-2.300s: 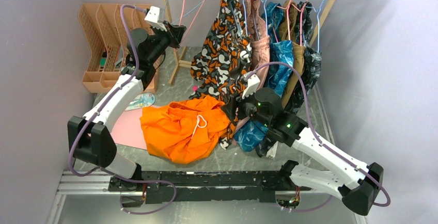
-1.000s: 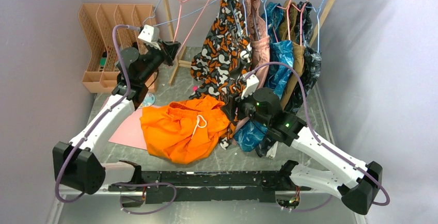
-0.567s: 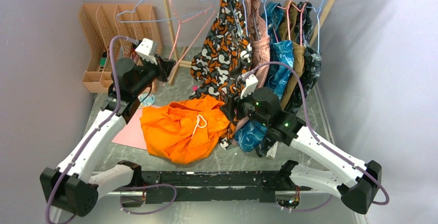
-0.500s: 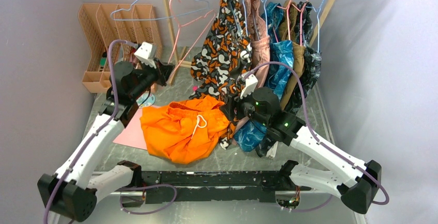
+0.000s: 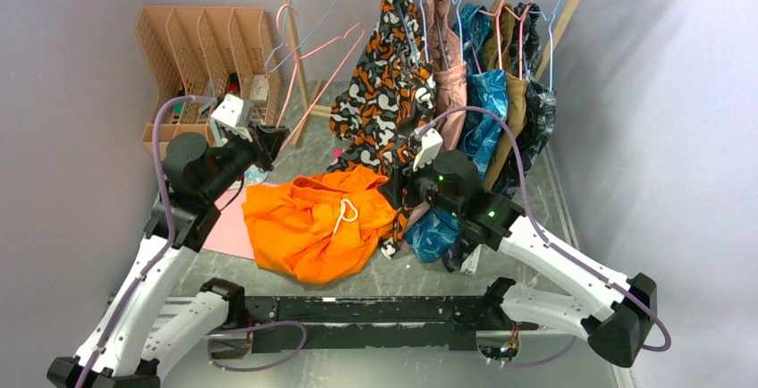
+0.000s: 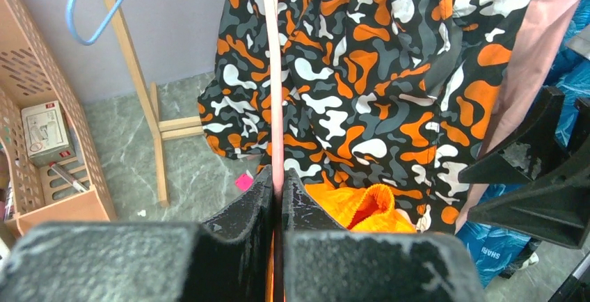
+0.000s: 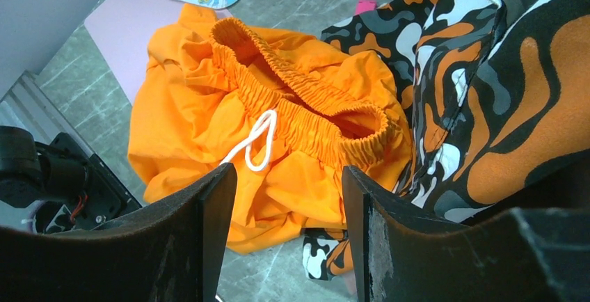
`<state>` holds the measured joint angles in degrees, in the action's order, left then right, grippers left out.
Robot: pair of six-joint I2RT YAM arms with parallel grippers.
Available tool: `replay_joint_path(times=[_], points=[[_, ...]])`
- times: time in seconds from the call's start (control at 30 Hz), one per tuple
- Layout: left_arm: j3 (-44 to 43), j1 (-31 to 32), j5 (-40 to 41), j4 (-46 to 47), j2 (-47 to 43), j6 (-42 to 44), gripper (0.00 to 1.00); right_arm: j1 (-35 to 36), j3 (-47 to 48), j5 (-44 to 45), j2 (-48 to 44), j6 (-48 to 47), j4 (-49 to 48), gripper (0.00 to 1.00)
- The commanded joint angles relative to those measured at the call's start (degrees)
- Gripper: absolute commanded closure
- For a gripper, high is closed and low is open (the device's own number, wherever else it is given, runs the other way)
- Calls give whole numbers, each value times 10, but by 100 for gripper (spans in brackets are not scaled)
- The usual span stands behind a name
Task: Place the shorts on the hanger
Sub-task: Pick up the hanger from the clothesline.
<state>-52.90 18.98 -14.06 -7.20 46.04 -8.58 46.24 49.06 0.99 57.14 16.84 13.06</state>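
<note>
The orange shorts lie crumpled on the table, waistband and white drawstring facing up, seen close in the right wrist view. My left gripper is shut on the pink wire hanger, off the rail and slanting up to the right. In the left wrist view the pink wire runs straight up from between the closed fingers of that gripper. My right gripper hovers open just right of the shorts, against the hanging patterned garment; its jaws stand wide with nothing between them.
A wooden rack post stands behind the left gripper. The patterned garment and several other clothes hang at the back right. A light-blue hanger hangs above. A tan organizer sits at the back left, with a pink sheet under the shorts.
My left arm has drawn back and down toward the near left, bringing the pink hanger away from the rail. The light-blue hanger stayed above. The right arm has not moved.
</note>
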Motion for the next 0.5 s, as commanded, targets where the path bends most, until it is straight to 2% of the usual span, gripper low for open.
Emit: replay_joint_path(times=[0.0,0.1,0.47], points=[[15,4,4,-33,-40,5,93,-1,12,11,0,4,1,39],[18,4,12,-72,-71,8,93,-1,25,22,5,13,18,39],[57,3,58,-148,-207,-29,93,2,94,-34,57,79,12,40]])
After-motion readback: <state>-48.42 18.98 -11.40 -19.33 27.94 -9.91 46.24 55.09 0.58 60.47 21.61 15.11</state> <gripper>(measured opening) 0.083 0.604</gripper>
